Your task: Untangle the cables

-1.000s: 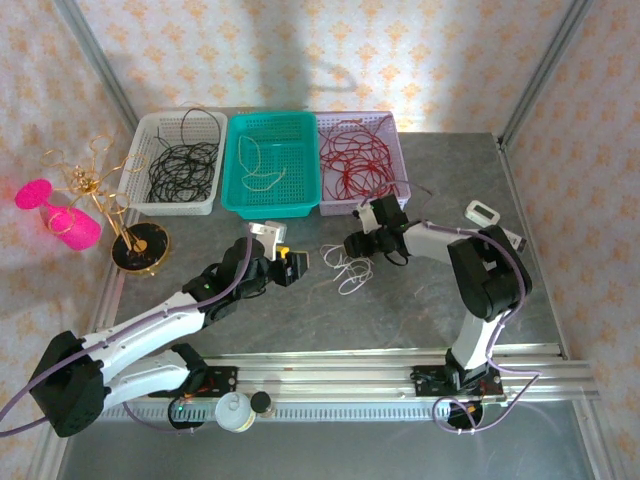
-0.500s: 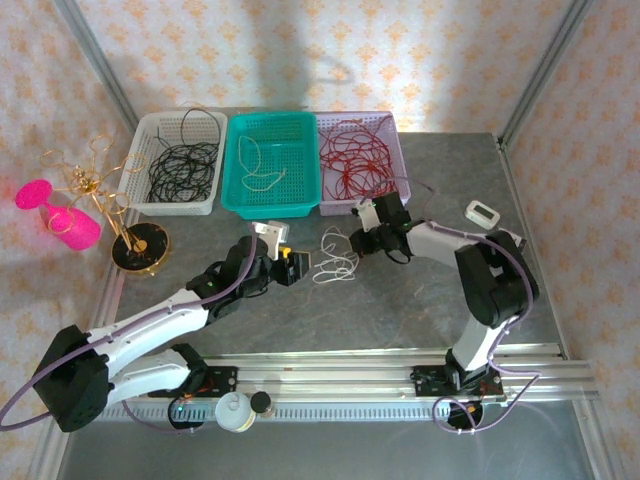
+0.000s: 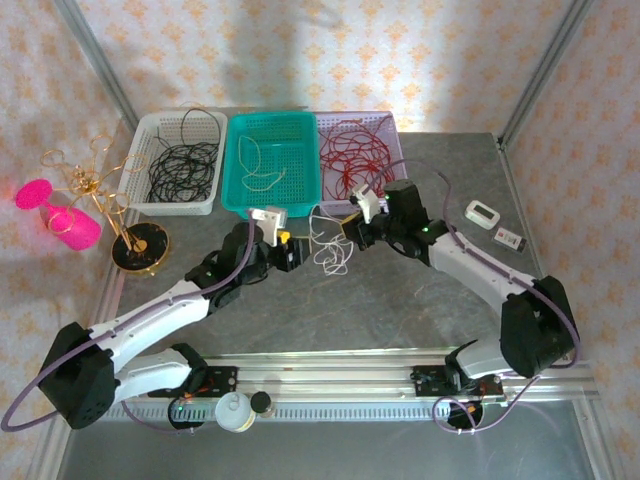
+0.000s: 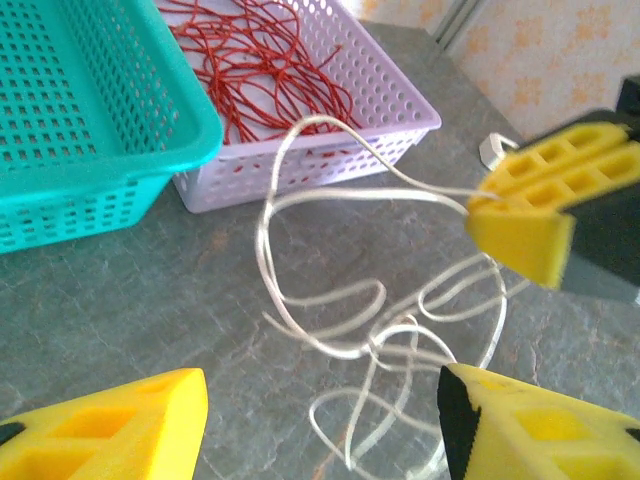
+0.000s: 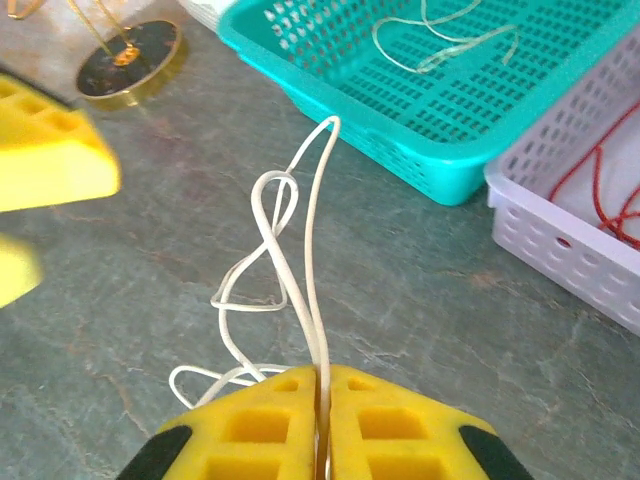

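White cable (image 5: 312, 300) in your right gripper's (image 5: 322, 385) tight pinch — your left gripper (image 4: 320, 425) agape beside it — three baskets (image 3: 272, 207) beyond.

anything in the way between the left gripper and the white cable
Nothing visible: the open left gripper faces the loops of the white cable across the table; the right gripper pinches two strands beyond them.

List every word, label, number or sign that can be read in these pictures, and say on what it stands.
No text can be read.
Small white device at the right of the top view: its dark window is too small to read.
Round white object low in the top view: any marking is too blurred to read.
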Controlling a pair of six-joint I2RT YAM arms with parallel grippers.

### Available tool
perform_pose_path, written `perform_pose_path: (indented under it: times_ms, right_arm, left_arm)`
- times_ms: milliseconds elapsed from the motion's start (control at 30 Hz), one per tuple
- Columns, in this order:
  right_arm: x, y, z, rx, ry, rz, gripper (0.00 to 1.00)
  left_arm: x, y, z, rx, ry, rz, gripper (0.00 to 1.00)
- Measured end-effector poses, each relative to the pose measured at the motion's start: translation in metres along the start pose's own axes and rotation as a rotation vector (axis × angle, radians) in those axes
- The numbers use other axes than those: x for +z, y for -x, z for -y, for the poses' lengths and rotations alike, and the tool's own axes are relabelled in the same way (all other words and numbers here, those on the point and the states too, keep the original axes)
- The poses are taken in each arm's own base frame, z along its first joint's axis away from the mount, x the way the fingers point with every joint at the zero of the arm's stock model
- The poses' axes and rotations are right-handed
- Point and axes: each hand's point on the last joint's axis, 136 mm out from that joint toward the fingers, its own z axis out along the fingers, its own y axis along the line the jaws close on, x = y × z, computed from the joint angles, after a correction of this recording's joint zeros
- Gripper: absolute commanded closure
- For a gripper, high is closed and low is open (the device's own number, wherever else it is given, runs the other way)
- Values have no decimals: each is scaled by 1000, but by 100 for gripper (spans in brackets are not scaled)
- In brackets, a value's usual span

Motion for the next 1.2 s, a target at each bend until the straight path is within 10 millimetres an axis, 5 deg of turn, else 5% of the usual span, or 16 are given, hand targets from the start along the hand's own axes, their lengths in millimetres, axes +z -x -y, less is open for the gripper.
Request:
perform_pose_path:
  times_ms: [300,667,900,967,1100,1200]
  right_arm:
    - [-3,-6,-21,-46,111,6,91]
    - [-7,-3,-38,-85,193,21,92]
    - [-7,-3,-39,-93,202,23,92]
    - [-7,-3,-40,-94,202,24,92]
    - [-8,-2,-40,-94,202,24,93]
    - [-8,-2,-41,-94,209,25,93]
  left_arm:
    - [10,14,-7,-15,-129,9,56]
    - [17,9,11,53,-310,-61,58]
    - [16,9,9,56,-345,-73,88]
    - [16,10,11,60,-359,-69,87]
    - [14,12,15,56,-383,-63,62]
    - [11,9,16,63,-390,-61,59]
